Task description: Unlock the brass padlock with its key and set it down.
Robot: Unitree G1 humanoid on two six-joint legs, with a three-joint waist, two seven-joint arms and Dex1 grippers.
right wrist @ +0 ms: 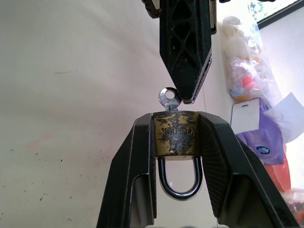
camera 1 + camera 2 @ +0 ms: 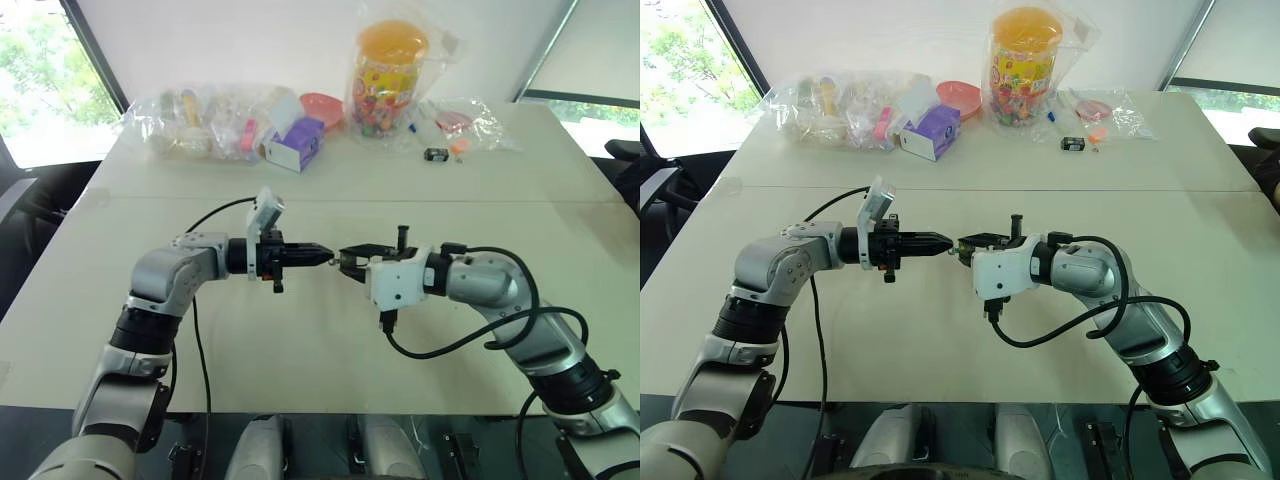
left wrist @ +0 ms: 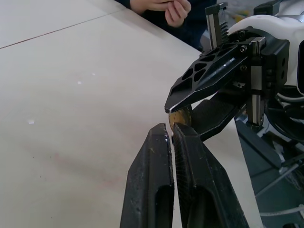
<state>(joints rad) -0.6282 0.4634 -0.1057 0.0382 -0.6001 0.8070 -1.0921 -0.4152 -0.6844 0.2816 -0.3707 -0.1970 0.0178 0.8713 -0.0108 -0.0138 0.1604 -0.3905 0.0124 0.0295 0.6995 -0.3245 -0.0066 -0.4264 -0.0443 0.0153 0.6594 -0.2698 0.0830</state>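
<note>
Above the middle of the pale table [image 2: 120, 300], the two grippers meet tip to tip. The right gripper [image 1: 176, 124] clamps the brass padlock [image 1: 175, 137] by its flanks, well clear of the tabletop. The right wrist view alone gives the detail: a scuffed, tarnished yellow block with stamped lettering, its smooth silvery shackle [image 1: 178, 183] looping back between the ribbed black fingers, and a small silver key [image 1: 168, 99] with a round holed head standing out of the body. The left gripper [image 1: 186, 97] comes in from the left side, its tip touching the key head. The left wrist view shows that gripper's jaws pressed together, and, beyond the table edge, a person's hands [image 3: 164, 7]. The head views add clear bags of small items [image 2: 215, 122], a purple-and-white box [image 2: 293, 143], a bagged yellow-lidded jar [image 2: 388, 75], and windows on both sides.
</note>
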